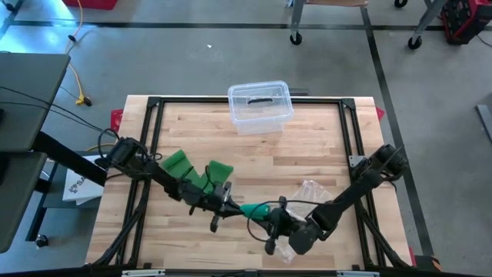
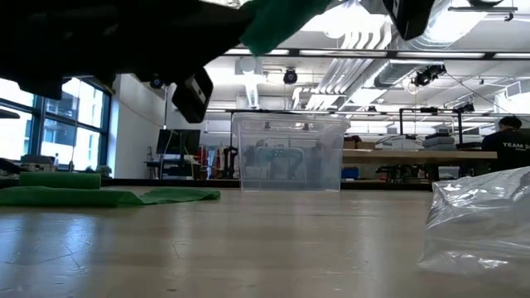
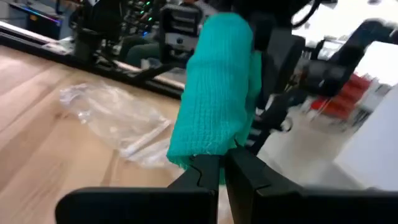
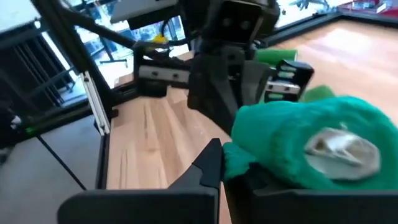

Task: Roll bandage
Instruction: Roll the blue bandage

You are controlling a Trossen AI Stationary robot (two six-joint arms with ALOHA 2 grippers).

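In the high view we take the clear bin [image 1: 260, 106] at the table's [image 1: 307, 154] far edge as landmark: well on the near side of it, the left gripper [image 1: 223, 206] and right gripper [image 1: 275, 225] face each other with the teal bandage [image 1: 254, 209] stretched between them, raised off the wood. Two green bandages [image 1: 192, 168] lie on the left arm's side of the bin, a clear plastic bag [image 1: 311, 191] on the right arm's side. In the low view we see the bin centred, a green bandage [image 2: 108, 196] flat beside it and the bag [image 2: 480, 219] nearer us. In the left wrist view we see the left fingers [image 3: 200, 169] pinched together on the bandage's [image 3: 217, 93] lower end. In the right wrist view we see the right fingers [image 4: 208, 165] clamped on the rolled bandage [image 4: 311, 146].
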